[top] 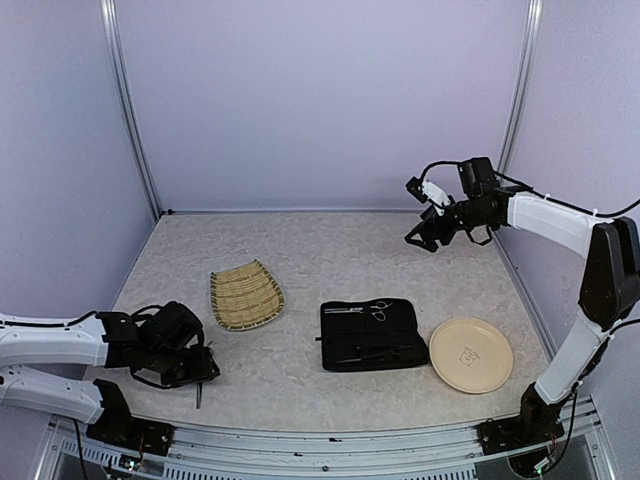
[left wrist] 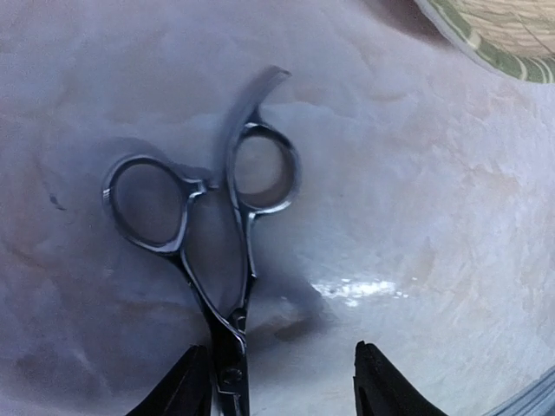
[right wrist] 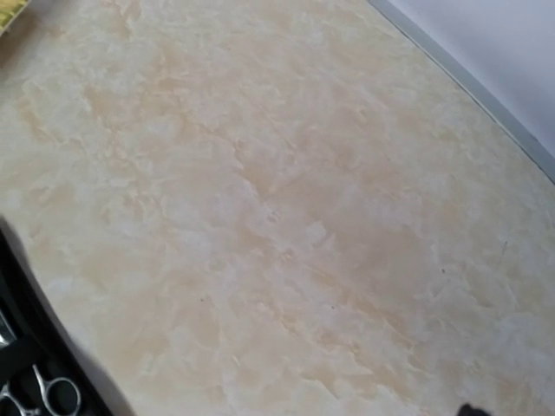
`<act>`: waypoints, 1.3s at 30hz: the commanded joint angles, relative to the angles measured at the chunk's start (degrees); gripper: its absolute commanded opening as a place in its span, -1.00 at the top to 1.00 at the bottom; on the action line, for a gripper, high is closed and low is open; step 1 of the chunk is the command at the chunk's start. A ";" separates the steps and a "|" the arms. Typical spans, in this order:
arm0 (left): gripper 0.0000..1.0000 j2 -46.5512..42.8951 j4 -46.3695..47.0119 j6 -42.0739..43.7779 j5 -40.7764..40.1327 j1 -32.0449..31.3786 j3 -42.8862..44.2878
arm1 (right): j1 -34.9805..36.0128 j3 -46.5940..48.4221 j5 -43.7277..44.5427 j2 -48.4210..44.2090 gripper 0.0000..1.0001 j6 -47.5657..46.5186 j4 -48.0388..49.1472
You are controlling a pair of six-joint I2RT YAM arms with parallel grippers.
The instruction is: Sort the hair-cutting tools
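Since these scissors (left wrist: 236, 322) lie flat on the worktop (left wrist: 416, 217) right under my left pincer (left wrist: 282, 381), I judge the pick to be a matter of finesse, not force. They are thin polished steel: light, stiff and likely slippery, with almost no height for the fingers to bite. Their rings point away from the wrist camera and the blades run back towards it. The blade end sits just beside one fingertip (left wrist: 186, 386), and the jaws stand wide and grip nothing. I would take hold across the two shanks just ahead of the pivot, where the metal looks thickest and the balance should be close. I would close square, so the pair neither swivels nor scissors open. Pinching a single ring would let it dangle. The other scissors (top: 378, 309) rest on the case (top: 395, 340) mid-worktop, right of the tray (top: 245, 295). My right pincer (top: 428, 232) hangs high at the far right, well apart from everything; it is wide open.
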 commanded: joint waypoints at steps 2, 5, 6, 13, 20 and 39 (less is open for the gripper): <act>-0.05 4.25 7.83 1.25 10.42 -3.83 -0.92 | 0.29 0.44 -1.57 0.87 -0.76 -0.35 -1.63; -0.04 7.92 11.68 0.69 13.29 -7.29 1.61 | 0.23 0.69 -1.92 1.51 -0.75 -0.41 -2.13; -0.04 9.30 12.93 1.34 14.14 -8.43 3.05 | 0.34 0.72 -1.94 1.69 -0.75 -0.43 -2.27; -0.10 24.57 8.70 17.52 9.03 -10.48 20.50 | 0.22 1.18 -1.60 2.75 -0.74 -0.79 -3.02; -0.16 27.84 -6.72 29.40 0.50 -10.24 33.63 | 0.29 1.20 -1.76 2.54 -0.73 -1.21 -3.28; -0.23 28.22 -11.55 29.69 4.02 -2.25 25.13 | 0.23 1.66 -3.30 2.72 -0.66 -2.28 -4.82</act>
